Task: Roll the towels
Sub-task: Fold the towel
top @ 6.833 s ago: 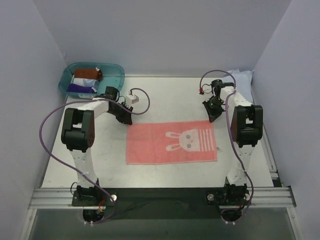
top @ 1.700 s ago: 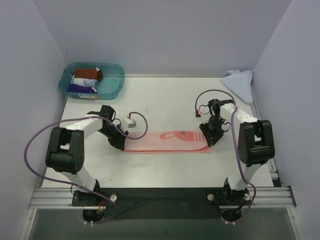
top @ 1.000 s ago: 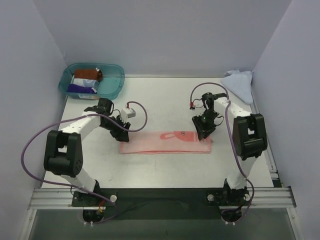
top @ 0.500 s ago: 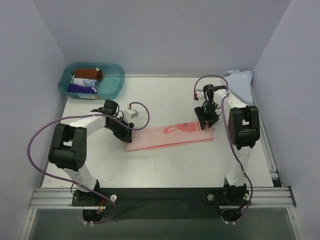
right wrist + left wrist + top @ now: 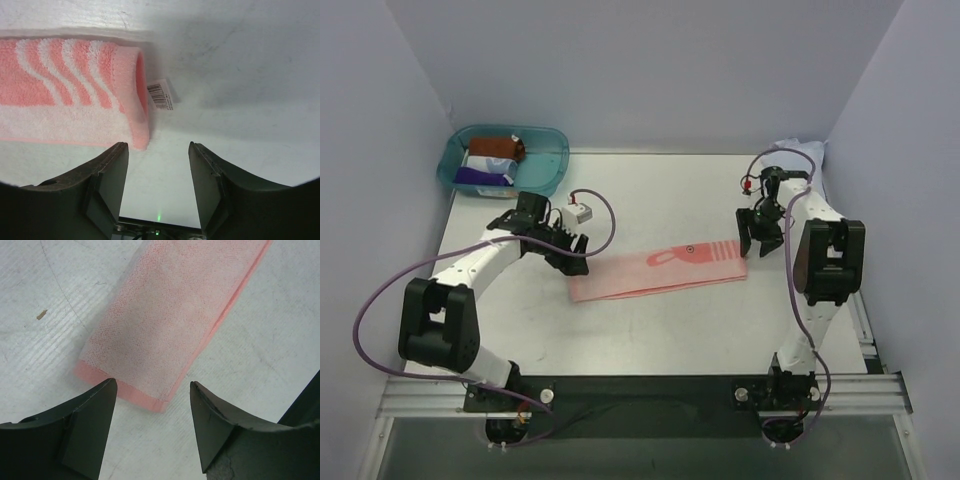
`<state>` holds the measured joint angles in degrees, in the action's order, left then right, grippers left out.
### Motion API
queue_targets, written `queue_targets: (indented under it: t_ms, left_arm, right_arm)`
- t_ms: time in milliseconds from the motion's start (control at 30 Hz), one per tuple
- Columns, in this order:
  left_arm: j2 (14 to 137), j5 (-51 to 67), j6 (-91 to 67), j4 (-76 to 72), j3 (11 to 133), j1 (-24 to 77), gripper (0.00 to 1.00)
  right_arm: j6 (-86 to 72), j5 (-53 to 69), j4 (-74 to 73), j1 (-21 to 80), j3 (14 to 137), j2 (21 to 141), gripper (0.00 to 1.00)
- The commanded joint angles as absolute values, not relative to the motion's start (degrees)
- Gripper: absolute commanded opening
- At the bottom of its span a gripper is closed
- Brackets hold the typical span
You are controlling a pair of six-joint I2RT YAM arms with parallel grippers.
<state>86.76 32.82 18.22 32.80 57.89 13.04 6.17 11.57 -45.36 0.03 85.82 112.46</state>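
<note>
A folded pink towel (image 5: pixel 170 315) lies flat on a scuffed white table (image 5: pixel 280 340), running as a strip from the upper right of the frame to lower centre. At the bottom, the left gripper (image 5: pixel 152 385) has its dark jaws spread apart. The towel's short end lies ungripped between their tips. A small brown speck (image 5: pixel 42 315) sits at left.

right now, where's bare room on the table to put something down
Two free patches of table: the wide strip between the pink towel and the near rail, and the far middle between the tub and blue towel. Crowded: both ends of the pink towel, where the left gripper and right gripper sit open.
</note>
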Motion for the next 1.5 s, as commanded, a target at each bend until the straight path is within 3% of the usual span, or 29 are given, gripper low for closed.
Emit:
queue_targets:
  t_ms: [0,233,367,533,567,600,933,967,1000,1300,1467]
  left_arm:
    - [84.12,33.49,17.14,31.73,59.33,12.75,0.71]
    - [82.88,32.61,17.40,31.73,58.97,12.22,0.72]
    - [82.79,33.40,16.79,31.82,59.50,11.87,0.72]
    - [82.44,34.01,15.82,31.64,60.12,11.69,0.72]
    - [82.53,33.84,15.73,31.73,60.12,11.78,0.72]
    - [82.62,33.23,15.65,31.64,60.20,11.78,0.72]
    - [81.74,30.06,14.42,30.68,60.29,11.69,0.75]
    - [81.91,29.97,14.15,30.59,60.38,11.69,0.79]
    - [82.00,30.06,13.45,30.59,60.47,11.52,0.93]
    - [83.41,35.15,10.55,32.43,62.67,10.37,0.97]
    - [84.55,31.30,6.16,32.43,63.19,9.93,0.97]
  right_arm:
    - [2.82,14.94,-48.43,0.97,84.81,115.13,0.51]
    - [0.62,16.26,-47.11,1.75,84.81,119.17,0.49]
    - [0.00,16.08,-47.11,3.25,85.52,121.98,0.41]
    - [0.00,16.27,-47.29,4.31,86.13,122.17,0.19]
    - [0.00,15.74,-47.37,4.13,86.13,122.25,0.13]
    - [0.00,15.21,-47.55,3.78,86.13,122.08,0.00]
    - [5.70,12.57,-49.57,-1.41,85.25,109.26,0.00]
    - [6.15,13.00,-50.01,-0.97,85.25,108.55,0.00]
    - [6.41,13.88,-50.79,-0.53,85.25,107.94,0.00]
    - [5.63,18.01,-52.12,13.44,83.84,104.50,0.00]
    - [4.22,19.24,-52.03,19.59,87.79,108.36,0.00]
